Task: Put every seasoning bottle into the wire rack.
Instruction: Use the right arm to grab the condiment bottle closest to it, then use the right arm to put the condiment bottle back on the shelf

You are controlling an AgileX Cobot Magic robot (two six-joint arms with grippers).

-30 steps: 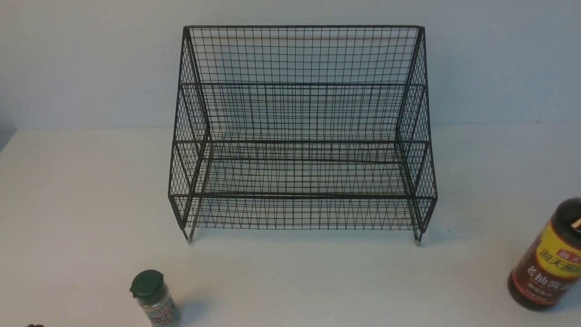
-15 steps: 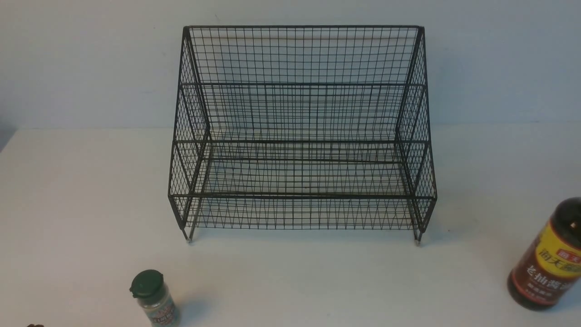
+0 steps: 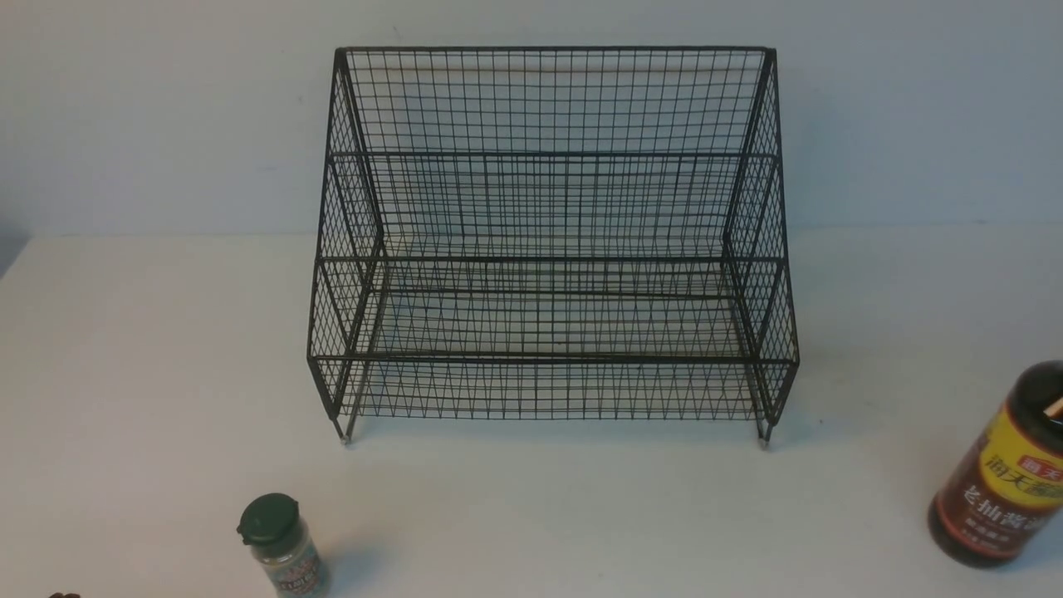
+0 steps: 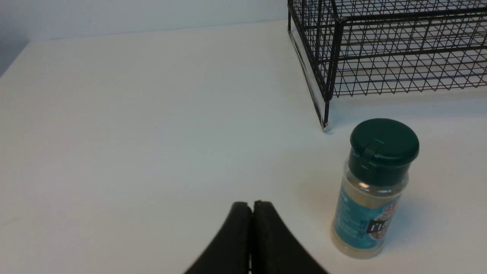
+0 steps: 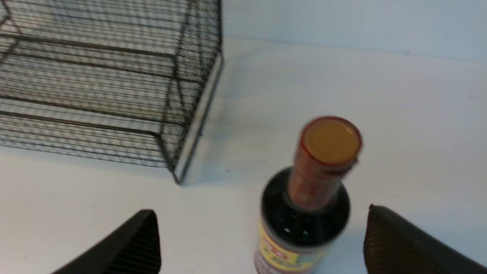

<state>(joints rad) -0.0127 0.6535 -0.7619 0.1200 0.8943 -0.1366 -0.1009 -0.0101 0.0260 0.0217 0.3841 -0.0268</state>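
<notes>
The black wire rack (image 3: 552,249) stands empty at the back middle of the white table (image 3: 149,349). The small shaker jar (image 3: 282,548) with dark green lid stands upright at the front left; it also shows in the left wrist view (image 4: 374,190). My left gripper (image 4: 252,207) is shut and empty, beside the jar and apart from it. The dark soy-sauce bottle (image 3: 1009,473) stands at the front right edge. In the right wrist view the bottle (image 5: 308,205) stands between the wide-open fingers of my right gripper (image 5: 262,228), untouched. Neither gripper shows in the front view.
The rack's corner foot (image 4: 325,125) stands just beyond the jar. The rack's other front corner (image 5: 177,177) lies beside the soy-sauce bottle. A pale wall (image 3: 149,108) rises behind the table.
</notes>
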